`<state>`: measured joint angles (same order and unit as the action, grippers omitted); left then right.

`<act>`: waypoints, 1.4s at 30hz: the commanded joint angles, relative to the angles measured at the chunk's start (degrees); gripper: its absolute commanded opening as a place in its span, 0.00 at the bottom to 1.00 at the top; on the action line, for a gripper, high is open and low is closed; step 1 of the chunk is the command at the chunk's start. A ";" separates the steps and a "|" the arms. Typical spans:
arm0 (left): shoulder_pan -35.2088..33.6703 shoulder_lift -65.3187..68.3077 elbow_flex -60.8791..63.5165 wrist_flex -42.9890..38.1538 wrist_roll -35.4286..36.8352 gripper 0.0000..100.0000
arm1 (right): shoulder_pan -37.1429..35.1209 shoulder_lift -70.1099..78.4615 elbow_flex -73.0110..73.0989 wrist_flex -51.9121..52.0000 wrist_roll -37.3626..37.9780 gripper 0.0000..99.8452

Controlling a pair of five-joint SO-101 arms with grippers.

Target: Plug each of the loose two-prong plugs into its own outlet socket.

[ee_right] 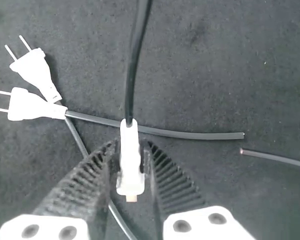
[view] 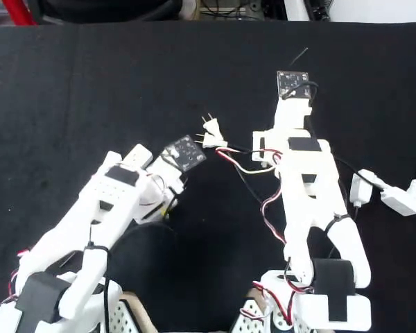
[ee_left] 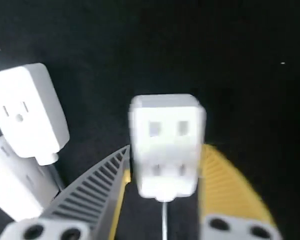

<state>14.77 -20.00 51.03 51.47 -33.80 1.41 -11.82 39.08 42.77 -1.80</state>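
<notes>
In the left wrist view my left gripper (ee_left: 165, 150) is half open around a white outlet socket (ee_left: 165, 142), its slots facing the camera. Two more white sockets (ee_left: 27, 115) (ee_left: 12, 182) lie close beside it on the black cloth. In the right wrist view my right gripper (ee_right: 129, 147) is shut on a white plug (ee_right: 129, 160) seen edge-on, with its black cable (ee_right: 135, 55) running away from it. Two loose two-prong plugs (ee_right: 32, 67) (ee_right: 27, 105) lie side by side just beyond that gripper. In the high view they sit at mid-table (view: 211, 133), between the two arms.
The table is covered in black cloth (view: 76, 90). Two white socket blocks (view: 361, 187) (view: 401, 200) on black leads lie at the right edge. A black cable (ee_right: 155, 131) and a thin loose wire (ee_right: 275, 157) cross the cloth near my right gripper.
</notes>
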 commanded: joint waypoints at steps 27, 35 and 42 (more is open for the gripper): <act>-39.69 -43.96 26.51 -0.88 5.98 0.46 | -25.05 -2.59 -0.48 0.26 11.96 0.01; -48.13 -60.48 38.55 -1.49 4.13 0.46 | -33.14 -3.65 3.12 -5.54 12.31 0.01; -48.48 -77.36 45.14 3.52 4.04 0.46 | -33.14 -20.44 17.45 -15.56 12.22 0.01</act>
<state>-33.32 -88.84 95.34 51.47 -29.41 -31.12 -23.43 53.58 29.76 10.15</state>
